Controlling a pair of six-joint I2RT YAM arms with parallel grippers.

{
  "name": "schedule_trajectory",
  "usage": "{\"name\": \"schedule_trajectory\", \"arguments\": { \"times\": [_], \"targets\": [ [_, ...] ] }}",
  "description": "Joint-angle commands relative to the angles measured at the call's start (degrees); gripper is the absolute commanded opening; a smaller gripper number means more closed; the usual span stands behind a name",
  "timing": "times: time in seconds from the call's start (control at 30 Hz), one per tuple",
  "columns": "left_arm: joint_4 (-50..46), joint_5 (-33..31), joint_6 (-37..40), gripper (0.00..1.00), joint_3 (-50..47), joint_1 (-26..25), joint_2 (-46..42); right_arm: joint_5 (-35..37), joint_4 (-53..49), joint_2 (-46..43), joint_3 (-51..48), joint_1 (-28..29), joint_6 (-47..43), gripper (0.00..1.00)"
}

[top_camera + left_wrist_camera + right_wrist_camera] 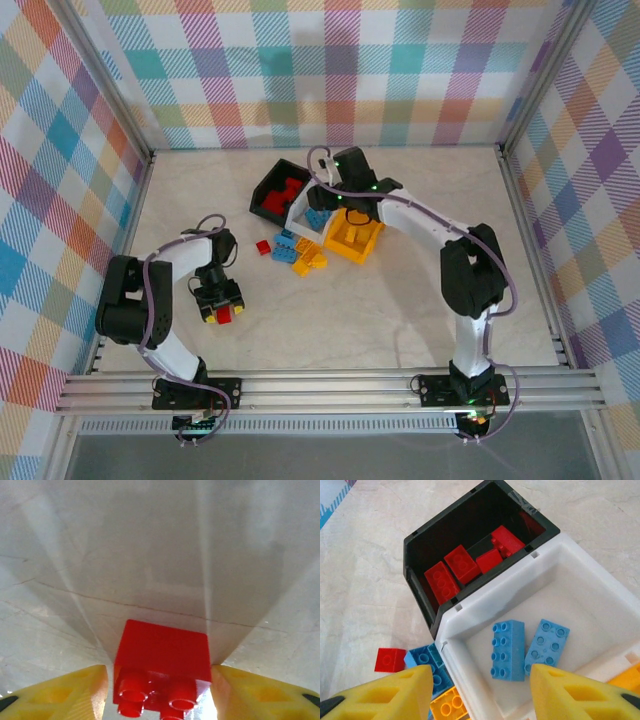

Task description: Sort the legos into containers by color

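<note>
Pale marbled worktop [400, 320], plaid walls on three sides.

Left hand [222, 308]: closing on a red brick [162, 662]. The studs face the wrist camera, and both yellow pads [75, 692] stand at its sides, not yet gripping. Bare worktop lies beyond the fingertips. The brick still rests on the surface.

Right hand [481, 676]: jaws apart, nothing between them. It hangs over the near wall of the white bin [470, 607]. Two blue bricks [509, 649] lie side by side in that bin, straight ahead of the fingertips.

Black bin [420, 536]: just past the white bin, touching it, farther from the right hand. It holds four red bricks [462, 564].

Yellow-orange bin [356, 240]: beside the right hand, on the side nearer the arm bases.

Loose legos: a small cluster on the worktop between the two hands, much closer to the right one. A single red piece [390, 660] sits outermost. A blue piece [426, 659] and a yellow piece [447, 707] lie against the white bin's outer wall, by the right hand's left pad.
</note>
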Motion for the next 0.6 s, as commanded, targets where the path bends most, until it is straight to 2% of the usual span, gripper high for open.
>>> {"name": "schedule_trajectory", "arguments": {
  "times": [0.0,0.17,0.4,0.57],
  "targets": [
    [1.0,-0.9,0.0,0.50,-0.8,-0.4,0.5,-0.3,0.8,-3.4,-2.8,-0.2,-0.3,0.54],
    [1.5,-0.5,0.2,0.36,-0.9,-0.4,-0.3,0.2,0.9,-6.6,-7.0,-0.2,-0.3,0.54],
    [0.7,1.3,1.1,0.33,1.1,-0.5,-2.7,0.3,-0.4,-11.0,-10.8,-0.1,0.2,0.55],
    [-2.0,3.8,1.7,0.33,10.6,-0.4,-3.8,0.4,-2.6,-16.1,-14.5,0.0,0.3,0.55]
  ]
}}
